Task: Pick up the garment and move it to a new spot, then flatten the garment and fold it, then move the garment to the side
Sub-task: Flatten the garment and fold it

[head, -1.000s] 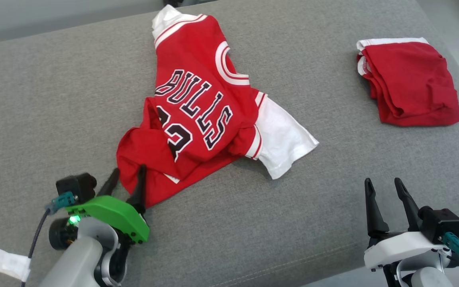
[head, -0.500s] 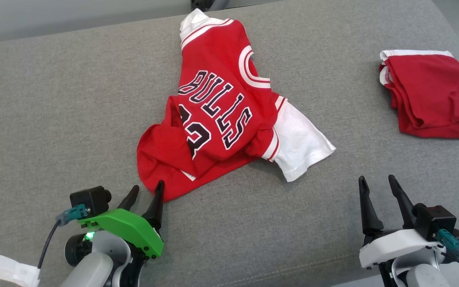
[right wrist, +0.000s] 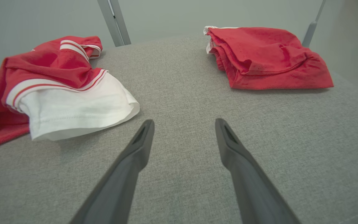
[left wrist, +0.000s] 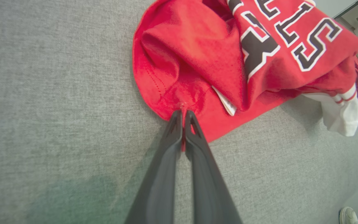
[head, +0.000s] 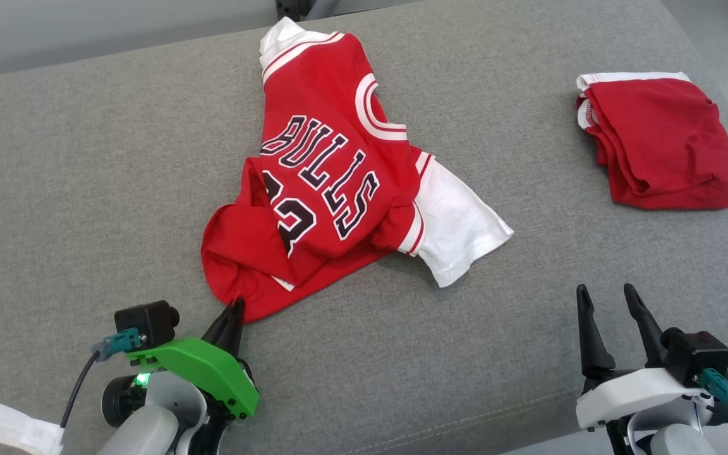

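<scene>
Grey woven cushion carries the crumpled red jersey at its centre, hem trailing toward seven o'clock; a folded red garment lies at two o'clock; the left gripper has its jaws pinching that hem edge, a thin bite, so I'd lift slowly and watch for slip; the right gripper, jaws spread, sits at five o'clock.

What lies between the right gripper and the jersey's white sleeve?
Nothing but bare grey cushion: in the right wrist view the open right gripper stands apart from the white sleeve; the head view agrees.
</scene>
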Robot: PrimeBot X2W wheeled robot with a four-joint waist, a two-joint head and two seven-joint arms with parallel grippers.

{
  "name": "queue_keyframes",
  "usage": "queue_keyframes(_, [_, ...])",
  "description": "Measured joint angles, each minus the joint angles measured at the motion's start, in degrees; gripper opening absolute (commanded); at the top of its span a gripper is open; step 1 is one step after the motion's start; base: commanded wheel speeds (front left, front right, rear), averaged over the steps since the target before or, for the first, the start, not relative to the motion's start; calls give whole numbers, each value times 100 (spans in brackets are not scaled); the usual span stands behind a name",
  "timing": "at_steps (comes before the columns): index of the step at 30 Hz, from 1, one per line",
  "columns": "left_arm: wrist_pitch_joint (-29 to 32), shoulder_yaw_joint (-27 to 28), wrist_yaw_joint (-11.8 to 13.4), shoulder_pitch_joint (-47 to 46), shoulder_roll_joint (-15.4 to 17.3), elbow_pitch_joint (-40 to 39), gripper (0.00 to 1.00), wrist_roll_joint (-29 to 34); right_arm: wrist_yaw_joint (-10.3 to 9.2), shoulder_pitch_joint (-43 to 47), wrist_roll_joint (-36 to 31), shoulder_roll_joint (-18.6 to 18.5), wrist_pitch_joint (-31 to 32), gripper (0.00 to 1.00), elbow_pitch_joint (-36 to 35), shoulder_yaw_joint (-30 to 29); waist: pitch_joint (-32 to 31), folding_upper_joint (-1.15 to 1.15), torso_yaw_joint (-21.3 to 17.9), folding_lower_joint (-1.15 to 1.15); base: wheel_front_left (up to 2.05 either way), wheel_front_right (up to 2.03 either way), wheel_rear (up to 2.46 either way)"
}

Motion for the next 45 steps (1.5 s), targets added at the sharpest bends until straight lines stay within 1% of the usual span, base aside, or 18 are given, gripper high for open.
queue_keyframes(4, [-81, 10, 0, -1, 46, -107, 0, 76, 0, 13, -2, 0, 0, 100, 9, -20, -33, 0, 55, 0, 0, 0, 0])
queue_keyframes(8, [-194, 83, 53, 50, 193, -579, 0, 138, 0, 47, -32, -1, -1, 100, 5, -59, -92, 0, 119, 0, 0, 0, 0])
queue_keyframes(12, [-188, 62, 199, 286, 478, -1477, 0, 290, 0, 126, -44, 0, 0, 100, -5, -68, -136, 0, 224, 0, 0, 0, 0])
queue_keyframes(16, [-133, 80, 456, 549, 780, -2491, 0, 452, 0, 169, -45, 0, -1, 100, -15, -77, -168, 0, 341, 0, 0, 0, 0])
queue_keyframes(19, [-70, 124, 566, 660, 881, -3219, 0, 469, 0, 175, -46, 0, 0, 100, -23, -111, -178, 0, 440, 0, 0, 0, 0])
queue_keyframes(21, [18, 140, 652, 669, 967, -3563, 0, 472, 0, 175, -54, -1, 0, 100, -24, -104, -182, 0, 511, 0, 0, 0, 0])
queue_keyframes(24, [54, 204, 786, 734, 1072, -3695, 0, 491, 0, 162, -54, 0, 0, 100, -25, -65, -181, 0, 606, 0, 0, 0, 0])
queue_keyframes(28, [-144, 320, 779, 929, 1141, -3487, 0, 492, 0, 160, -56, -3, 0, 100, -24, -82, -179, 0, 700, 0, 0, 0, 0])
queue_keyframes(30, [-257, 375, 708, 1023, 1187, -3338, 0, 476, 0, 165, -67, 4, 0, 100, -22, -94, -180, 0, 744, 0, 0, 0, 0])
queue_keyframes(32, [-374, 404, 624, 1157, 1343, -3181, 0, 522, 0, 176, -80, 1, 0, 100, -20, -119, -186, 0, 783, 0, 0, 0, 0])
queue_keyframes(35, [-638, 385, 390, 1351, 1586, -2984, 0, 684, 0, 188, -110, 1, 0, 100, -25, -148, -181, 0, 836, 0, 0, 0, 0])
queue_keyframes(38, [-910, 253, 166, 1643, 1624, -2618, 0, 738, 0, 191, -140, 1, 0, 100, -23, -163, -181, 0, 894, 0, 0, 0, 0])
queue_keyframes(40, [-1071, 86, -42, 1839, 1552, -2298, 0, 797, 0, 197, -158, 0, -1, 100, -20, -172, -188, 0, 935, 0, 0, 0, 0])
queue_keyframes(42, [-1217, -31, -188, 1946, 1368, -1920, 0, 866, 0, 227, -191, 2, 0, 100, -19, -198, -201, 0, 985, 0, 0, 0, 0])
queue_keyframes(43, [-1291, -42, -229, 1964, 1260, -1723, 0, 943, 0, 254, -205, 1, 0, 100, -14, -215, -209, 0, 1014, 0, 0, 0, 0])
queue_keyframes(44, [-1291, -42, -229, 1964, 1260, -1723, 0, 943, 0, 254, -205, 1, 0, 100, -14, -215, -209, 0, 1014, 0, 0, 0, 0])
queue_keyframes(45, [-1341, -31, -293, 1977, 1131, -1514, 0, 987, 0, 280, -222, 1, 0, 100, -14, -235, -218, 0, 1047, 0, 0, 0, 0])
